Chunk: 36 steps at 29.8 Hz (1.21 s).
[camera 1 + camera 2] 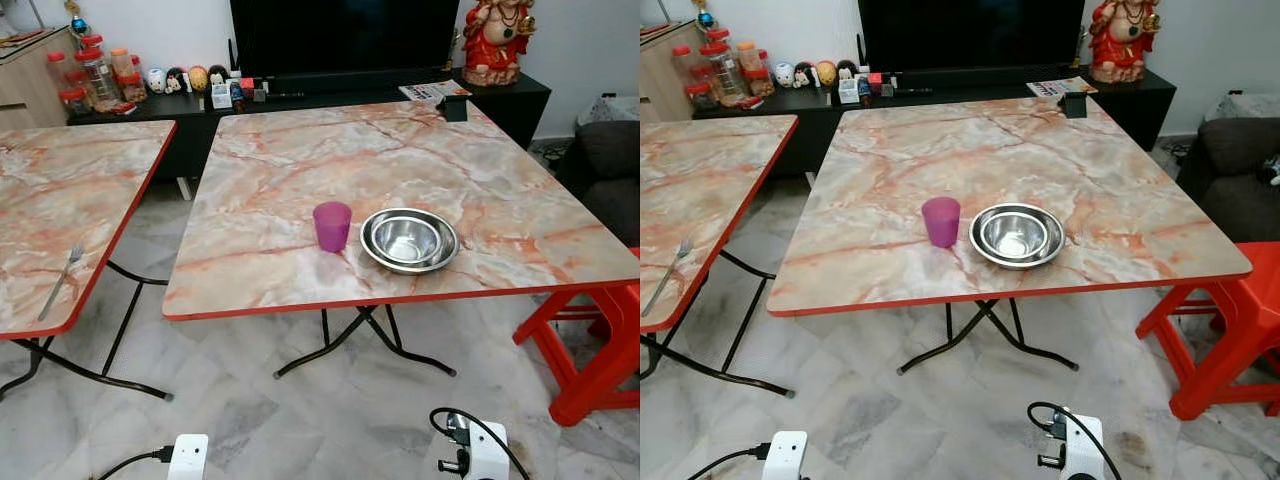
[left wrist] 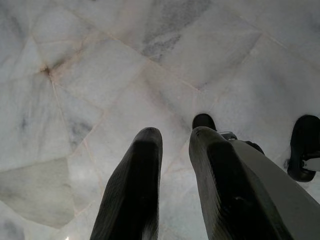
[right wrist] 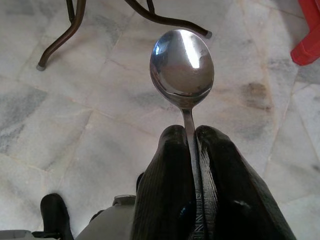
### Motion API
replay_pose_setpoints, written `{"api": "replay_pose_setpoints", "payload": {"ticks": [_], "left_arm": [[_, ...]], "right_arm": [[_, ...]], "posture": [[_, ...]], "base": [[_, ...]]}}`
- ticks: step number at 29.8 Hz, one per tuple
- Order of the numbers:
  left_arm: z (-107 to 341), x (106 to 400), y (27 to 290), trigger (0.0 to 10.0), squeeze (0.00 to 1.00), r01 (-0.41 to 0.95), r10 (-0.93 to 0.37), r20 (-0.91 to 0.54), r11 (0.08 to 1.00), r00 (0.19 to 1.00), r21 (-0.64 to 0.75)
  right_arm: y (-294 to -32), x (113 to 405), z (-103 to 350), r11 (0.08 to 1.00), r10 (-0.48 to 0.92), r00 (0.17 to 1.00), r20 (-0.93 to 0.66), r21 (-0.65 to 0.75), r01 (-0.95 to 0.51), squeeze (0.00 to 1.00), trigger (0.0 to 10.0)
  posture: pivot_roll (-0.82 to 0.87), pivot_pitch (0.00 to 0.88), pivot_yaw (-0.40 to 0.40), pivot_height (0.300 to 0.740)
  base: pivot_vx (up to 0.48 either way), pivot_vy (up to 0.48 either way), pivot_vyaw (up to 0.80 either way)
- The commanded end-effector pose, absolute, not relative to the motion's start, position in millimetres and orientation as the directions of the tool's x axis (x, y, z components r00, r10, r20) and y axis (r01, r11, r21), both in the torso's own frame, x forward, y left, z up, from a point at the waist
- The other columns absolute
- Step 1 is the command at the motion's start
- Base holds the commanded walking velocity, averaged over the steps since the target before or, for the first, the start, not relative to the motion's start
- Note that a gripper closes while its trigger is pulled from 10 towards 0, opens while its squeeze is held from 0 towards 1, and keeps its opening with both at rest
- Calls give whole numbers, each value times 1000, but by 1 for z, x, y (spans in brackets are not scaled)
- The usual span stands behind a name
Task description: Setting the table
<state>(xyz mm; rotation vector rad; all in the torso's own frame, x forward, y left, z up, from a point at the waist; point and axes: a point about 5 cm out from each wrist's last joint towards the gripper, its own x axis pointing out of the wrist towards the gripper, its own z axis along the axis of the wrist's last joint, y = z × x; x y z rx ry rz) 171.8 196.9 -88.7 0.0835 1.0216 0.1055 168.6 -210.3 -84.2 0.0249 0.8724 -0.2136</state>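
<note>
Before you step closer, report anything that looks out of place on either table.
The fork lies alone on the left table, apart from the purple cup and steel bowl on the middle table. Nothing looks spilled or damaged. The right hand holds the spoon above the floor.

Head stereo pair looks forward and down from standing height, a short way back from the marble-top table; both eyes share the table, the TV cabinet behind and the tiled floor. Each wrist camera points down at a slant along its fingers, near that floor.
</note>
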Motion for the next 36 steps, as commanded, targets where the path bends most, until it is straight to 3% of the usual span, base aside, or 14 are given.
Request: {"api": "replay_pose_setpoints", "payload": {"ticks": [1, 9, 22, 36], "left_arm": [[-88, 172, 200, 10000, 0, -41, 141, -848, 989, 511, 140], [-89, 171, 200, 10000, 0, -46, 143, -848, 989, 510, 139], [-89, 171, 201, 10000, 0, -47, 144, -849, 989, 509, 139], [-89, 171, 199, 10000, 0, -50, 143, -849, 989, 510, 136]], "right_arm": [[-209, 172, -83, 980, -172, 625, -761, -68, 187, 0, 10000], [-208, 171, -83, 980, -177, 629, -757, -78, 181, 0, 10000], [-209, 172, -83, 977, -182, 632, -753, -69, 200, 0, 10000], [-210, 172, -83, 978, -183, 633, -752, -75, 194, 0, 10000]], "posture": [[-70, 0, 24, 740], [-64, 0, 21, 740], [-69, 0, 23, 740], [-70, 0, 19, 740]], "base": [[0, 0, 0], [0, 0, 314], [0, -249, 0], [241, -337, 0]]}}
